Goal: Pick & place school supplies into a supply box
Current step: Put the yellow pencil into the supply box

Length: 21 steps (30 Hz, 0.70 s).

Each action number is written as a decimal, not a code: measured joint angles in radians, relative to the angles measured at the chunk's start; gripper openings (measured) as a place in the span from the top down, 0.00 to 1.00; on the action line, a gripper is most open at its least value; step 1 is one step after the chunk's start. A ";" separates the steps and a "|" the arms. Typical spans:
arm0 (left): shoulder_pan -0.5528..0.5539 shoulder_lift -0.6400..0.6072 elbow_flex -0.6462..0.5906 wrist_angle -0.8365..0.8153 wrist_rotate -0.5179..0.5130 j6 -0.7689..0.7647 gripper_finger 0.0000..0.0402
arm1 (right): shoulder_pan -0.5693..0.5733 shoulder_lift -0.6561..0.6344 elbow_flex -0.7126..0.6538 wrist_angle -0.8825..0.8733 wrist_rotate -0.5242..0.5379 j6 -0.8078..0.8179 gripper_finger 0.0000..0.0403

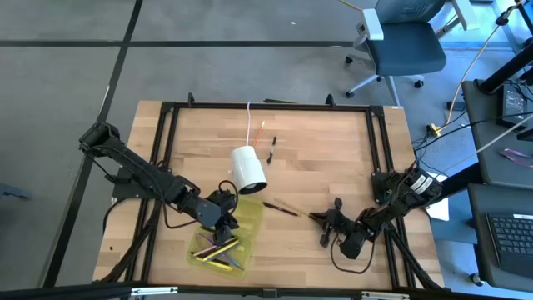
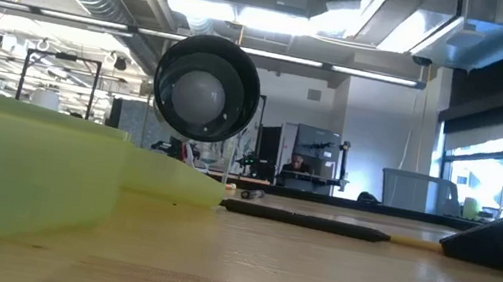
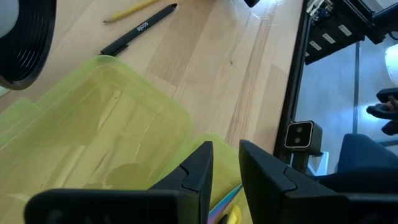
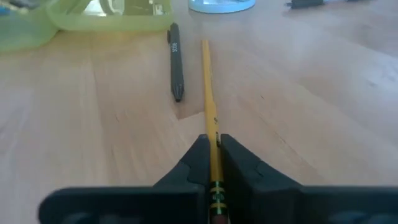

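The supply box (image 1: 218, 250), translucent yellow-green, lies open near the front edge with pens and purple scissors inside. Its lid (image 3: 93, 124) lies flat behind it. My left gripper (image 1: 225, 215) is above the box, part open and empty. A yellow pencil (image 4: 207, 81) and a black pen (image 4: 176, 62) lie side by side on the wood right of the box. My right gripper (image 1: 320, 218) sits low on the table, shut on the pencil's near end. My left gripper holds nothing between its two fingers, coming down at a slant from the table's left. The lid is folded open, with its hinge side on the box. My right gripper pinches the pencil near its eraser end (image 4: 214, 142), just ahead of the green ferrule. The fingers come in low from the table's right and lie along the pencil. The rest of the pencil lies flat on the table, pointing toward the box.
A white cylinder (image 1: 248, 168) on a cord hangs in the air above the table. Farther back lie an orange pen (image 1: 262, 127) and small black pieces (image 1: 271, 152). A black frame (image 1: 379, 150) borders the table. Bare wood lies at the right and far left.
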<state>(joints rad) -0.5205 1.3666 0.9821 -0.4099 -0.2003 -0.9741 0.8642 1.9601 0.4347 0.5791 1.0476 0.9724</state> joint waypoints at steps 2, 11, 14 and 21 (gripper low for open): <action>0.000 0.000 0.000 0.000 0.000 0.000 0.82 | 0.000 -0.017 0.000 0.002 -0.002 0.033 0.94; 0.000 0.000 0.000 0.044 0.054 0.062 0.82 | 0.000 -0.204 -0.002 -0.008 -0.135 -0.062 0.94; 0.000 0.000 0.000 0.094 0.087 0.106 0.82 | 0.000 -0.289 -0.001 -0.050 -0.169 -0.064 0.94; 0.001 0.000 0.000 0.130 0.087 0.163 0.82 | -0.032 -0.456 0.074 -0.099 -0.259 -0.197 0.94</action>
<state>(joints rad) -0.5191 1.3666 0.9821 -0.2796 -0.1130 -0.8106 0.8318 1.5040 0.5082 0.4798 0.7891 0.7752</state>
